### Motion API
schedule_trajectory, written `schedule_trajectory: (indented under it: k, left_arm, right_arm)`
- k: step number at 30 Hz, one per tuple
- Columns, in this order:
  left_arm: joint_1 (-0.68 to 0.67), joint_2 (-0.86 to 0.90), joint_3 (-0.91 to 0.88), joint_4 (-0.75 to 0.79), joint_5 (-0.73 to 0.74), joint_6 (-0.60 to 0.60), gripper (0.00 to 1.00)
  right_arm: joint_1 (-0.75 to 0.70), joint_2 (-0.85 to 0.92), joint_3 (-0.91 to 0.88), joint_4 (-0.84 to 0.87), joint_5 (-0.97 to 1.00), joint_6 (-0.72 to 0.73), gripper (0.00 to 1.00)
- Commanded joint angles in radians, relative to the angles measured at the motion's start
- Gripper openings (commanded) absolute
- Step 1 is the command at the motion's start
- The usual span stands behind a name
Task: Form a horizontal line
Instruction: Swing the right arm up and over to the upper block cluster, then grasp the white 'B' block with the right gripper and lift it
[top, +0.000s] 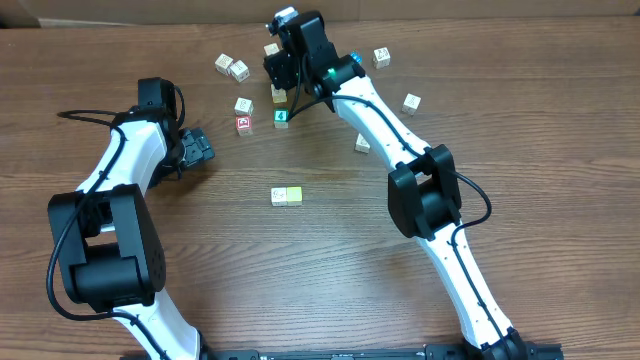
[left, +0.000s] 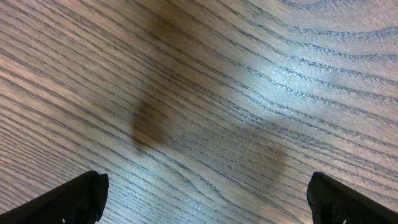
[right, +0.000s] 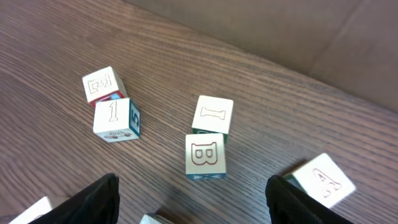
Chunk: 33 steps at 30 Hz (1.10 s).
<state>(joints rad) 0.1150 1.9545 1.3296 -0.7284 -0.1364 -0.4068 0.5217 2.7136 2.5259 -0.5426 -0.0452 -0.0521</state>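
**Overhead view.** The white cube (top: 280, 196) and the pale yellow cube (top: 294, 195) lie side by side, touching. They sit well apart from the right gripper (top: 279, 78), on the side toward the arm bases. The red-faced cube (top: 243, 124) lies near the right gripper, to its left and toward the bases. A green cube (top: 281, 117) sits close to the right gripper on the same side. The left gripper (top: 200, 150) hangs over the table (top: 330, 260), well to the left of the right gripper.

**Left wrist view.** The fingers (left: 74, 199) stand spread wide and released, with only wood grain between them.

**Right wrist view.** The fingers (right: 93, 202) stand apart and grasp nothing. Beyond the right gripper lie a cube marked B (right: 204, 155), a cube marked I (right: 213, 115), a cube marked 1 (right: 115, 118) and a cube marked A (right: 323, 180).
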Motion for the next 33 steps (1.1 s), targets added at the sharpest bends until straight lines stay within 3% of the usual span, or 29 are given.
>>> schedule_trajectory:
  k: [1, 17, 24, 31, 33]
  left_arm:
    - [-0.003, 0.003, -0.001, 0.001, -0.013, 0.026, 1.00]
    - [-0.003, 0.003, -0.001, 0.001, -0.013, 0.026, 0.99]
    - [-0.003, 0.003, -0.001, 0.001, -0.013, 0.026, 1.00]
    - [-0.003, 0.003, -0.002, 0.001, -0.013, 0.026, 0.99]
    - [-0.003, 0.003, -0.001, 0.001, -0.013, 0.026, 1.00]
  right_arm:
    - [0.016, 0.030, -0.001, 0.031, 0.014, 0.000, 0.73]
    - [0.021, 0.141, -0.001, 0.193, 0.075, 0.000, 0.69]
    - [0.021, 0.154, -0.001, 0.217, 0.074, 0.000, 0.48]
    - [0.021, 0.148, 0.006, 0.220, 0.074, 0.001, 0.20]
    - [0.021, 0.140, 0.009, 0.219, 0.074, 0.001, 0.18]
